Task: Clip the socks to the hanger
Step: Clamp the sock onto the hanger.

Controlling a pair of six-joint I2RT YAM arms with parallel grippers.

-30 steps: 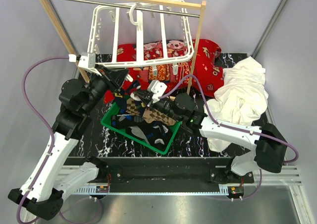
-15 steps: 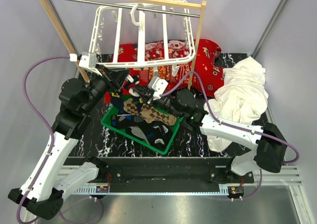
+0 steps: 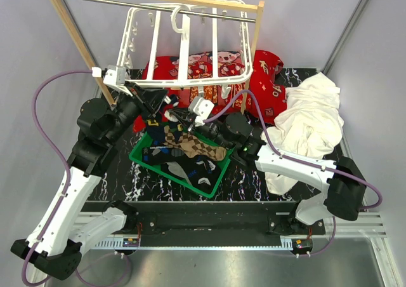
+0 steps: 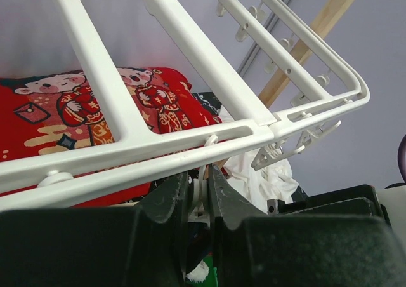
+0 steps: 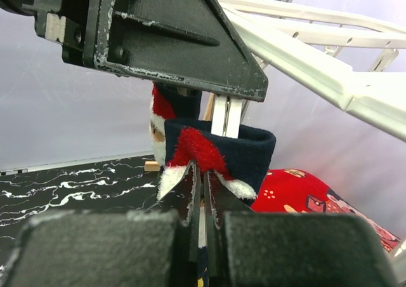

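The white hanger (image 3: 184, 52) hangs by its hook from the metal rod. My left gripper (image 3: 160, 101) is under the hanger's near rail. In the left wrist view it (image 4: 202, 176) is shut on a small white clip (image 4: 201, 185) that dangles from the hanger (image 4: 190, 52). My right gripper (image 3: 180, 117) is right beside it. In the right wrist view it (image 5: 202, 173) is shut on the cuff of a navy sock with red and white details (image 5: 254, 150), and the clip's white prongs (image 5: 227, 114) reach into the cuff. More socks, a brown argyle one (image 3: 196, 144) among them, lie in the green basket (image 3: 212, 184).
A wooden rack (image 3: 79, 42) with a metal rod carries the hanger; its right post (image 3: 250, 65) stands close behind my right arm. A red printed cloth (image 3: 260, 77) lies under the hanger. A big white cloth (image 3: 311, 122) is at the right.
My right gripper has lifted the navy sock up and left to the clip held by my left gripper. The hanger has swung a little to the right.
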